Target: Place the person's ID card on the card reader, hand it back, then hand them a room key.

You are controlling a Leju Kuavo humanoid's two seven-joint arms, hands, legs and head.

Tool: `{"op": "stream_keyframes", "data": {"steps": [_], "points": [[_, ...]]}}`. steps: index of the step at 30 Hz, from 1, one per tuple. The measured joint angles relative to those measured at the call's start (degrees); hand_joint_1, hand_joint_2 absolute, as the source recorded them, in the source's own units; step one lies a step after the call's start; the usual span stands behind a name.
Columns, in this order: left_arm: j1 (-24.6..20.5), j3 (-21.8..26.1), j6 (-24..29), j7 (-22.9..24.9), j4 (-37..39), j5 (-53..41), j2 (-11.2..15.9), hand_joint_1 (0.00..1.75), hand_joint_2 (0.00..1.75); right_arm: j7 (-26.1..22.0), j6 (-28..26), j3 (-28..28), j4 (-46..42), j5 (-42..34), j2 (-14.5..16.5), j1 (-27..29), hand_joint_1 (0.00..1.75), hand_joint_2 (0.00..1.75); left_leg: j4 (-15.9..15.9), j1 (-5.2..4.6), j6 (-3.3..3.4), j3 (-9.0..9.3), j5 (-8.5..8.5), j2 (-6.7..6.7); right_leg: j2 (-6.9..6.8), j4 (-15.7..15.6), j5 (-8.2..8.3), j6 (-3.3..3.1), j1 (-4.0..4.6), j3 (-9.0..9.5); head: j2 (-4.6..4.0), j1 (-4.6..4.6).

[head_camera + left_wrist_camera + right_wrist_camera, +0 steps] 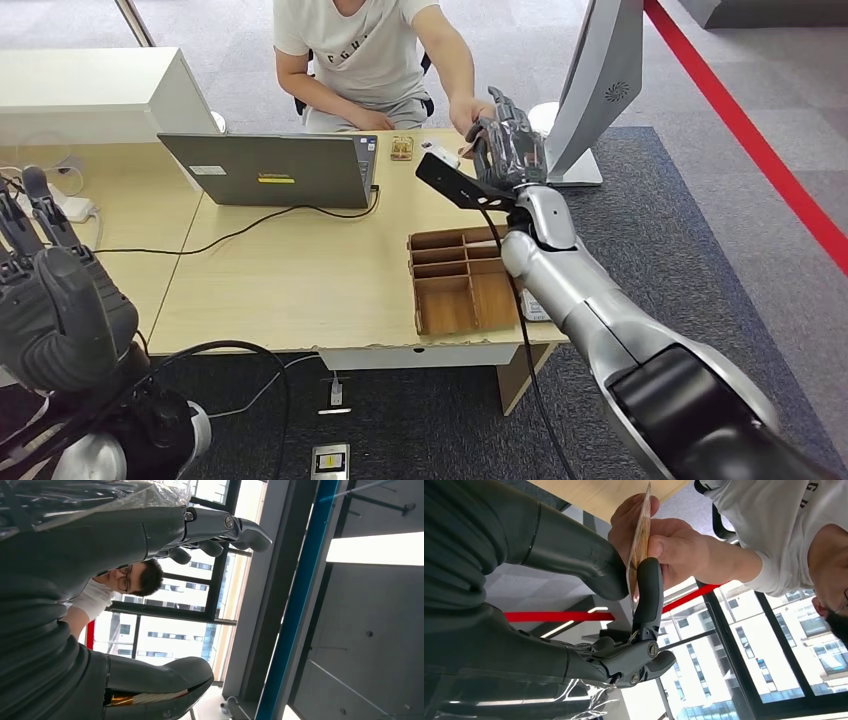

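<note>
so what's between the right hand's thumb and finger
A card, edge-on in the right wrist view, pinched by the right hand. The person's hand grips the same card from the far side.

The right hand (574,580) pinches a card (640,545) edge-on between thumb and one finger (649,595). A person's hand (659,540) grips the same card — fingers on both faces — just beyond the table (609,492).

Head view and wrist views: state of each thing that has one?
Right robot hand: pinching the card.
Card: upright, also gripped by the person's hand.
Left robot hand: raised, holding nothing.
Laptop: open, cable plugged in.
Wooden tray: compartments look empty.
</note>
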Motion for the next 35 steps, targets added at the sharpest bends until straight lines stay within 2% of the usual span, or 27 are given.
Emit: {"op": "stream_keyframes", "data": {"steps": [2,3,6,7,18,24,30,35], "points": [[0.02,0.07,0.16,0.0,-0.04,-0.01,0.02,0.0,1.75,0.42,0.04,0.11,0.76,0.5,0.4,-0.17,1.75,1.75,0.0,0.0,0.0,0.0,0.0,0.0,0.0,0.0,0.0,0.0,0.0,0.0,0.0,-0.01],[0.03,0.1,0.21,0.0,-0.07,-0.03,0.03,0.0,1.75,0.65,0.06,0.16,1.09,0.74,0.6,-0.27,1.38,1.75,0.0,0.0,0.0,0.0,0.0,0.0,0.0,0.0,0.0,0.0,0.0,0.0,0.0,-0.01],[0.05,0.15,0.37,0.0,-0.13,-0.22,0.09,0.0,1.75,1.41,0.02,0.3,2.02,1.5,1.18,-0.57,0.07,1.75,0.0,0.0,0.0,0.0,0.0,0.0,0.0,0.0,0.0,0.0,0.0,0.0,0.0,-0.01],[0.06,0.15,0.43,0.01,-0.14,-0.28,0.11,0.0,1.75,1.6,-0.03,0.35,2.3,1.75,1.35,-0.62,0.0,1.75,0.0,0.01,0.0,0.0,0.0,0.0,0.0,0.0,0.0,0.0,0.0,-0.01,0.0,-0.01],[0.2,0.15,0.6,0.04,-0.14,-0.1,0.41,0.0,1.75,1.45,-2.02,0.87,3.43,2.85,1.6,-1.05,0.0,1.75,0.01,0.0,0.0,0.01,0.0,0.0,0.0,0.0,0.0,0.0,0.0,-0.01,0.0,-0.01],[1.99,0.35,0.6,-0.67,-0.33,-0.75,1.14,0.0,1.75,0.07,-3.03,0.43,-3.58,0.9,-0.61,0.07,0.0,1.75,0.01,0.0,0.0,0.02,0.0,0.01,0.0,0.0,0.0,0.0,0.0,-0.02,0.0,-0.01],[4.98,1.45,0.6,-0.69,-1.54,-3.08,1.45,0.0,1.75,0.35,-4.43,-0.73,-17.11,0.01,-4.24,6.96,0.0,1.75,0.0,0.01,0.01,0.03,-0.03,0.0,0.0,-0.04,-0.02,0.0,0.01,-0.01,0.0,-0.02],[8.25,2.76,0.6,0.12,-3.0,-7.18,1.48,0.0,1.75,0.68,-6.4,-1.74,-31.45,1.44,-7.4,17.79,0.0,1.75,0.0,0.02,0.01,0.03,-0.06,0.0,0.0,-0.07,-0.04,0.02,0.02,0.0,0.0,-0.01]]}}
